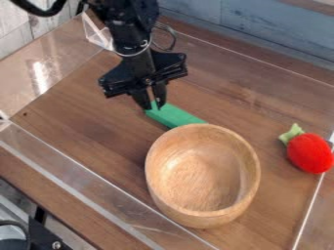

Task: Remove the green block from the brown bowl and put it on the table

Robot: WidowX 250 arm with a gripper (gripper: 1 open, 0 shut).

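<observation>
The table (78, 117) carries everything: a dark wood-grain top with clear acrylic walls along its edges, which keep loose parts from sliding off. The brown bowl (202, 174) sits toward the near edge, upright and empty, its thick rim and grain plainly visible. Because nothing lies inside it, I judge the removal step done.

My gripper (151, 96) hangs above the middle of the table, pointing steeply down, its jaws drawn together with nothing between them. It sits just over the far end of the green block (173, 116); I cannot tell whether a fingertip touches it.

The green block lies flat on the table, just beside the bowl's far rim, angled toward the far-left corner. It is a short, flat, solid bright green bar, shorter than the bowl is wide. Resting flat, it looks stable and unlikely to roll.
</observation>
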